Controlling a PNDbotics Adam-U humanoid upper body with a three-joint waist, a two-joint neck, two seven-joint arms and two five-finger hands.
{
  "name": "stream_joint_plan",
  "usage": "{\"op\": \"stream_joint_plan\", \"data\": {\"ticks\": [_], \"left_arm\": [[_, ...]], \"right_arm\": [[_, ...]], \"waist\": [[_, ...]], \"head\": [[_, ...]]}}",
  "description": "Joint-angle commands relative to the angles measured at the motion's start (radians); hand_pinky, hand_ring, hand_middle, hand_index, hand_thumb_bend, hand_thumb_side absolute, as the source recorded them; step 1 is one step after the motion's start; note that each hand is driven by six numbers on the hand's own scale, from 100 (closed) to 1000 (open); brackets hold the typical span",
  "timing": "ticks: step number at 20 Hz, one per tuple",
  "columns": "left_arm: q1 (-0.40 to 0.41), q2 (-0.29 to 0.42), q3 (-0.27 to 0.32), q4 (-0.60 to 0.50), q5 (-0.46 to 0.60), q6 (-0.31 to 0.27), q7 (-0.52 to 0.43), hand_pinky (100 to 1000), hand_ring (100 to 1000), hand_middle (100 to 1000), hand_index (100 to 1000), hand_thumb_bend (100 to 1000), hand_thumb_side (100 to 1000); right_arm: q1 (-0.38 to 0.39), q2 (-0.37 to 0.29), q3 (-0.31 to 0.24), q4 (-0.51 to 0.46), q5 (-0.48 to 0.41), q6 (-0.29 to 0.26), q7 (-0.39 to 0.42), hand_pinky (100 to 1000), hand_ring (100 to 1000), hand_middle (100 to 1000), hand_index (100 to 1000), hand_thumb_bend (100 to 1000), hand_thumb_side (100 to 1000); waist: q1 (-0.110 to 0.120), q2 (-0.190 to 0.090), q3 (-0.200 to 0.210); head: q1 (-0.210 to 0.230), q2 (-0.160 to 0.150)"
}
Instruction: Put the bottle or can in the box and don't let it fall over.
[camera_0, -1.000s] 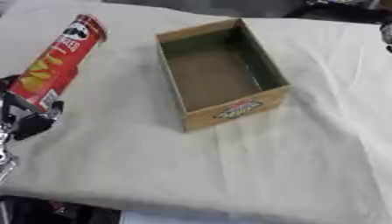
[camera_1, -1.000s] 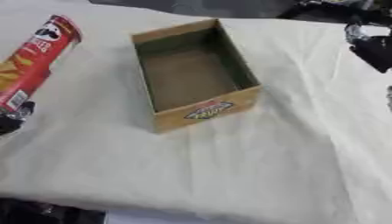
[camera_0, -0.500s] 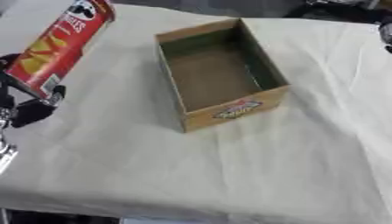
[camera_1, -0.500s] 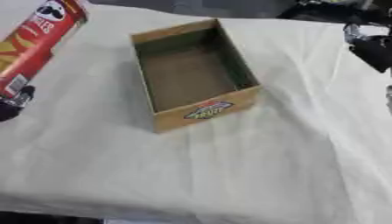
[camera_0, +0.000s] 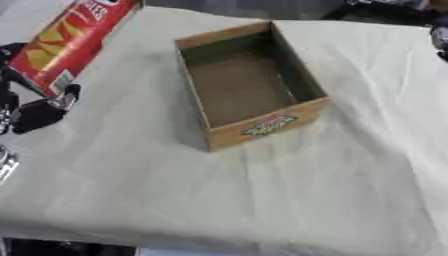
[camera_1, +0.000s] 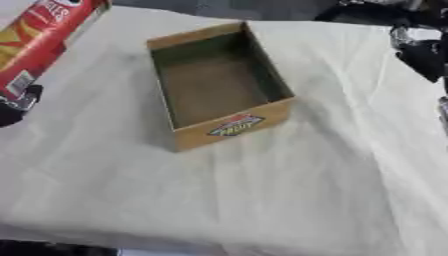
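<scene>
Left eye view shows the nearest ground first: a bench draped in a pale, creased cloth, whose front edge runs along the bottom of the picture.

At the left edge, the left robot hand, black with silver parts, has its fingers curled round the lower end of a tall red cylindrical crisp can with yellow print and a white label patch near its base. The can is lifted off the cloth and leans, its top tilted away and to the right, running out of the top of the picture. It is to the left of the box and apart from it, not inside it.

Farther in, near the middle of the bench, stands an open rectangular cardboard box with brown outer walls, a darker greenish lining and a small red and green printed logo on its near short wall. It sits at an angle, its long sides running away and to the left. Nothing lies in it; its brown floor is bare.

At the far right edge, in the right eye view, the right robot hand shows as a dark shape beside the cloth's edge, well apart from the box; whether its fingers are apart or together cannot be told.
</scene>
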Motion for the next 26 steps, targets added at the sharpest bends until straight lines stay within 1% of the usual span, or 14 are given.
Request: {"op": "stream_joint_plan", "data": {"ticks": [1,8,15,19,26], "left_arm": [[-0.037,0.032,-0.002,-0.035,-0.01,0.011,-0.02,100,485,662,449,100,100],[-0.104,0.0,-0.043,-0.05,-0.029,0.038,-0.072,100,486,662,449,100,100],[-0.17,-0.052,-0.085,-0.054,-0.058,0.063,-0.13,100,486,662,449,100,100],[-0.204,-0.089,-0.107,-0.042,-0.07,0.076,-0.163,100,488,665,449,100,100],[-0.253,-0.151,-0.136,0.0,-0.079,0.081,-0.195,100,491,671,450,100,100]], "right_arm": [[-0.01,-0.025,-0.012,-0.016,0.004,-0.002,0.001,783,1000,1000,1000,100,523],[-0.008,-0.021,-0.013,-0.021,0.007,-0.002,0.002,782,1000,1000,1000,100,523],[-0.001,-0.015,-0.014,-0.026,0.01,-0.002,0.004,781,1000,1000,1000,100,526],[0.003,-0.013,-0.014,-0.03,0.01,-0.001,0.005,780,1000,1000,1000,100,528],[0.009,-0.012,-0.016,-0.034,0.008,0.0,0.005,778,1000,1000,1000,100,532]], "waist": [[0.008,-0.021,-0.004],[0.014,-0.028,-0.01],[0.026,-0.037,-0.016],[0.035,-0.04,-0.025],[0.047,-0.037,-0.042]], "head": [[-0.007,0.005],[-0.013,0.005],[-0.023,0.005],[-0.023,0.005],[-0.025,0.005]]}}
